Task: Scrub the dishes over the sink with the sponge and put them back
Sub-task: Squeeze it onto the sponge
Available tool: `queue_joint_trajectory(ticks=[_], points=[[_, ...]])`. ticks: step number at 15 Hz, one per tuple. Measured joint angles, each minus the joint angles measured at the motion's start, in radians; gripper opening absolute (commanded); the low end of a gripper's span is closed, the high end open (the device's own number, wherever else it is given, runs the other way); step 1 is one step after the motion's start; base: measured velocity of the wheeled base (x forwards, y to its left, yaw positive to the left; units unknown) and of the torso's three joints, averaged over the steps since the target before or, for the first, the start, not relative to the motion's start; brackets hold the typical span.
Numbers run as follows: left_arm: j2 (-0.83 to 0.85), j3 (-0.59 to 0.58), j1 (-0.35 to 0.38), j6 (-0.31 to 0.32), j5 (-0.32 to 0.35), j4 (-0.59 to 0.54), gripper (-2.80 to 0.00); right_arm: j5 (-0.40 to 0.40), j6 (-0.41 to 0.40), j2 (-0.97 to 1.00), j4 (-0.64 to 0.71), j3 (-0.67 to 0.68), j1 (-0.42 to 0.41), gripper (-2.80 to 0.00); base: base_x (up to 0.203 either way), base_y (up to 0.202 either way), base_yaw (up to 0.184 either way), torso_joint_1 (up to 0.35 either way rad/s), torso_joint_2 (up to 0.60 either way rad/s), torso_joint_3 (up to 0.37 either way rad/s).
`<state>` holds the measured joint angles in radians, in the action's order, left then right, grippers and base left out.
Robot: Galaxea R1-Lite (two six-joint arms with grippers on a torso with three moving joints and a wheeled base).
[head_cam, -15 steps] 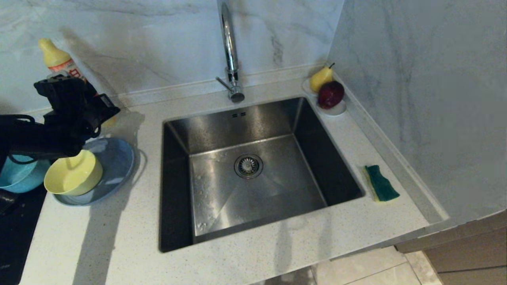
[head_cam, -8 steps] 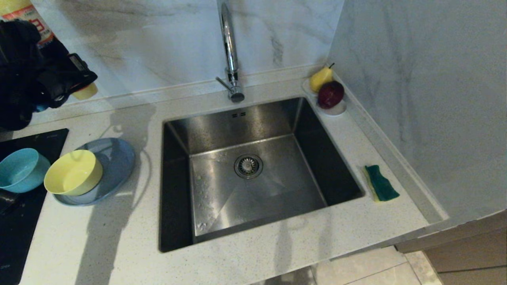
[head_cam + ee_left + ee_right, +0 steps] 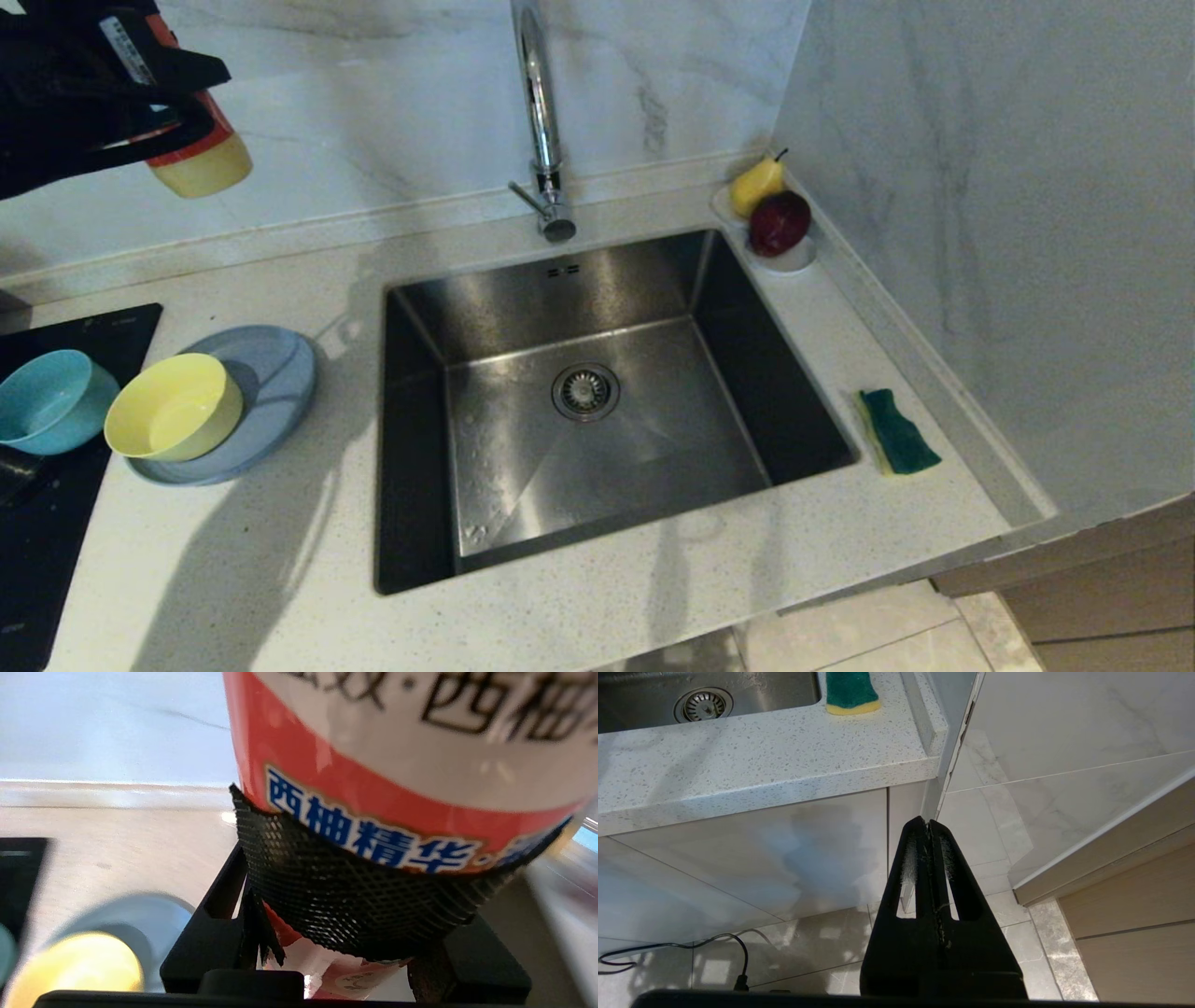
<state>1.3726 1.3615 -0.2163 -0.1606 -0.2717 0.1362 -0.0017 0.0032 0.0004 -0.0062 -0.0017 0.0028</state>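
Note:
My left gripper hangs high at the back left, shut on an orange-labelled yellow soap bottle. The left wrist view shows the bottle filling the left gripper, with mesh pads pressed on its label. Below it a teal bowl sits on the hob, and on the counter sit a yellow bowl and the grey-blue plate under the yellow bowl. The sponge lies green face up, right of the sink. My right gripper is parked out past the counter edge, shut and holding nothing.
A tall chrome tap rises behind the sink. A white saucer with a pear and a red apple sits at the back right corner. A black hob lies at the left edge. A marble wall closes the right side.
My left gripper has lifted the soap bottle off the counter behind the dishes, up and toward the back left. The dishes, the sponge and the right arm have not moved.

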Motion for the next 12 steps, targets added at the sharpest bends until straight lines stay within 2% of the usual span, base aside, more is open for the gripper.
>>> queue_joint_trajectory(ticks=[3, 5, 6, 9, 12], points=[[-0.131, -0.030, -0.153, 0.016, 0.013, -0.131, -2.80, 0.000, 0.000, 0.000, 0.000, 0.000, 0.000, -2.80, 0.000, 0.000, 0.000, 0.000, 0.00, 0.000], [-0.185, -0.036, -0.234, 0.027, 0.052, -0.203, -2.80, 0.000, 0.000, 0.000, 0.000, 0.000, 0.000, -2.80, 0.000, 0.000, 0.000, 0.000, 0.00, 0.000], [-0.201, -0.036, -0.264, 0.053, 0.083, -0.231, -2.80, 0.000, 0.000, 0.000, 0.000, 0.000, 0.000, -2.80, 0.000, 0.000, 0.000, 0.000, 0.00, 0.000], [-0.213, -0.007, -0.326, 0.144, 0.143, -0.249, -2.80, 0.000, 0.000, 0.000, -0.001, 0.000, 0.000, -2.80, 0.000, 0.000, 0.000, 0.000, 0.00, 0.000], [-0.197, 0.050, -0.423, 0.171, 0.152, -0.275, -2.80, 0.000, -0.001, 0.000, 0.000, 0.000, 0.000, -2.80, 0.000, 0.000, 0.000, 0.000, 0.00, 0.000]])
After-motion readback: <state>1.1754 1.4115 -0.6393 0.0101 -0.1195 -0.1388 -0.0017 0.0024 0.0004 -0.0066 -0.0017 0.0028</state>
